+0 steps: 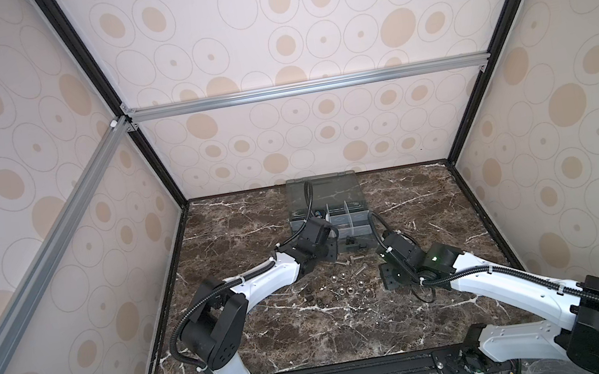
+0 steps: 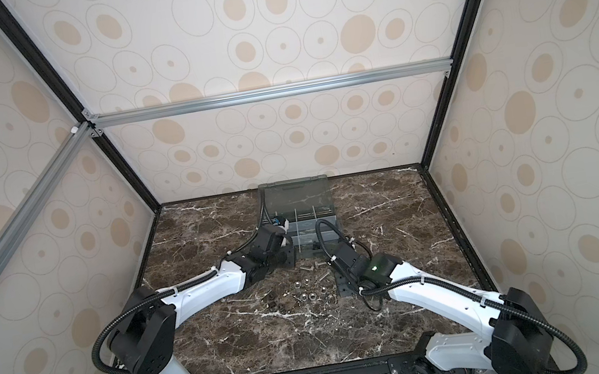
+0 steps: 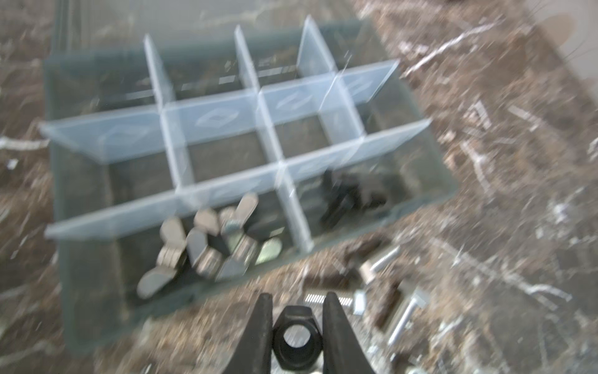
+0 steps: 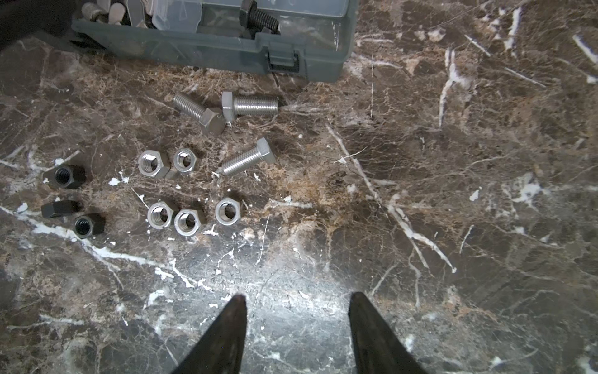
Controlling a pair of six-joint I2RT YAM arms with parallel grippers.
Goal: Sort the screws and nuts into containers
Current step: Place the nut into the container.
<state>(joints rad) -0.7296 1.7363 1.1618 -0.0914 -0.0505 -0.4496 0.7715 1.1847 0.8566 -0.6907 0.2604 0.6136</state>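
We are clamping our left gripper (image 3: 297, 296) on 1 black nut (image 3: 296, 336) for the organiser box (image 3: 84, 291); our right gripper (image 4: 297, 296) is hovering apart, empty.

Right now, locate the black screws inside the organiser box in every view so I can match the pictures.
Both top views: black screws in the organiser box's near corner compartment.
Left wrist: dark blur in the compartment beside the silver wing nuts.
Right wrist: just inside the box's front wall, near its latch.
Shared landmark: the pale dividers.

Left hand (image 3: 297, 296) pinched on black nut (image 3: 297, 338); right hand (image 4: 297, 295) parted, empty; both arms forward.
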